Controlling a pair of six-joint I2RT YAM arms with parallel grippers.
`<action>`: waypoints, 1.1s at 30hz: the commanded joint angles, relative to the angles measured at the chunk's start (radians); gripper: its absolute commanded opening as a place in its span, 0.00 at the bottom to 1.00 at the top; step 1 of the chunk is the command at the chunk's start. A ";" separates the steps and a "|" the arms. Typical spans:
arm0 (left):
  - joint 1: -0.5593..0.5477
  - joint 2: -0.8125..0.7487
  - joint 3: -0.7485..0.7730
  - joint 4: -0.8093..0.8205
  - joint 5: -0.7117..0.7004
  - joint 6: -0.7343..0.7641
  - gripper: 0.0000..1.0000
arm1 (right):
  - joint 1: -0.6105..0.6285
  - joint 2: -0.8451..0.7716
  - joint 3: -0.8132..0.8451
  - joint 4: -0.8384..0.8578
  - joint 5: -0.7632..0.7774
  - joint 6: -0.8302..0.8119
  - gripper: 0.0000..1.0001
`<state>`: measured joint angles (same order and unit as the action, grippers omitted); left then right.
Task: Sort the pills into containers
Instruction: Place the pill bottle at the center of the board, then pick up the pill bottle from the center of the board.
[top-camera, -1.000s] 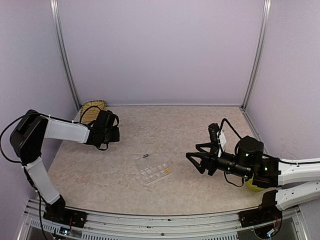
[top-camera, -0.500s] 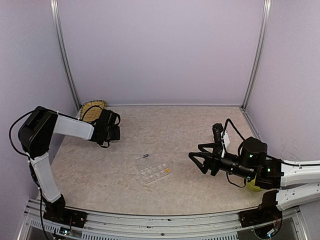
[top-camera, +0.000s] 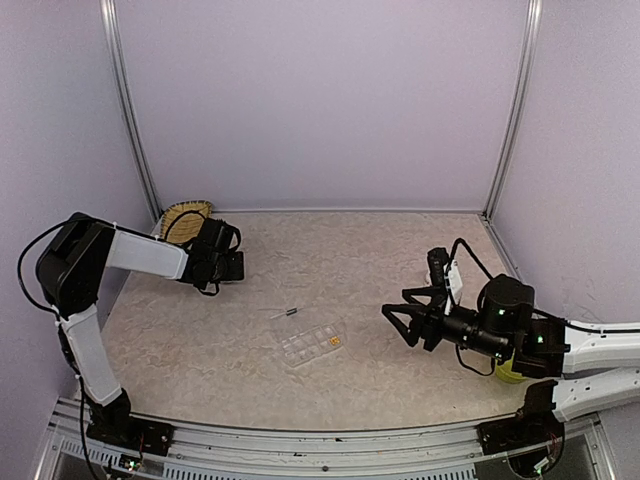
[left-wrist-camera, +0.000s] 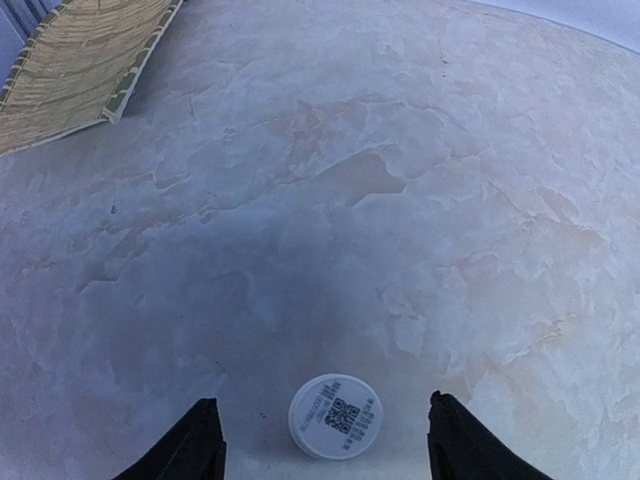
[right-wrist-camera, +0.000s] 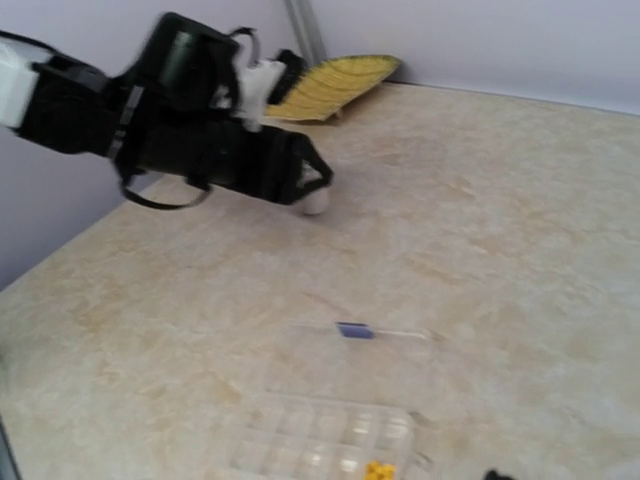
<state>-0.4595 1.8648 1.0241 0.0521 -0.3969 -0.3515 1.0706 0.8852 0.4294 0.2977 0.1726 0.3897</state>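
Table (top-camera: 400, 245): mottled beige, stone-look.
Walls (top-camera: 320, 100): plain lilac.
Bottle cap (left-wrist-camera: 335, 416): white, QR code, print unreadable.
Left gripper (left-wrist-camera: 322, 405): spread, straddling cap.
Right gripper (top-camera: 396, 306): spread.

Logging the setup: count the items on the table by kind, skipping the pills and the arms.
Clear organizer box: 1
White bottle: 1
Woven tray: 1
Thin stick: 1
Yellow-green bowl: 1
Total: 5

Fixed camera looks down across the table (top-camera: 420, 250) from above its near edge; left wrist camera hangs close over the surface; right wrist camera faces low across it, organizer box (right-wrist-camera: 325, 440) at bottom centre, also mid-frame overhead
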 joint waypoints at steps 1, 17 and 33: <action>-0.001 -0.086 0.020 -0.004 0.007 -0.010 0.74 | -0.031 -0.019 0.037 -0.078 0.070 0.031 0.69; -0.162 -0.258 -0.024 -0.031 0.083 -0.050 0.99 | -0.333 0.001 0.090 -0.296 0.136 0.174 0.69; -0.396 -0.398 -0.159 -0.110 0.176 -0.157 0.99 | -0.573 0.296 0.143 -0.159 -0.042 0.099 0.69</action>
<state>-0.8230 1.5204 0.9184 -0.0128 -0.2756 -0.4507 0.5327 1.1358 0.5323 0.0746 0.1883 0.5152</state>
